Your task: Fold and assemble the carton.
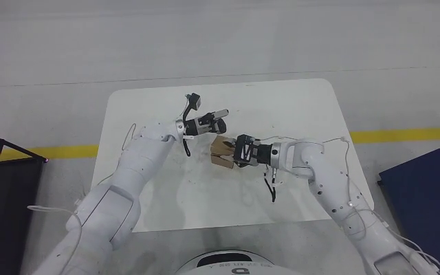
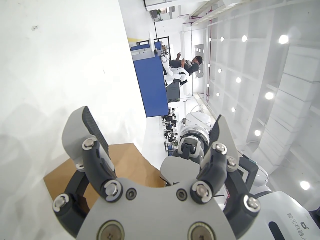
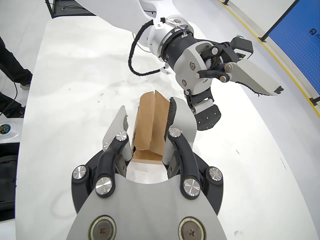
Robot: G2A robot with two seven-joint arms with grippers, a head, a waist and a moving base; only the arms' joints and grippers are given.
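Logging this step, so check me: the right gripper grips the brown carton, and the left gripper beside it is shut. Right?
No: the left gripper is open, as the right wrist view shows. The right gripper does grip the carton.

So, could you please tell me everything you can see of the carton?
The carton is small, plain brown cardboard, only partly folded: its panels stand up unevenly with a slit between two flaps and slightly ragged edges. It sits near the middle of the white table, clamped between the right gripper's fingers. The open left gripper is beside it, not touching.
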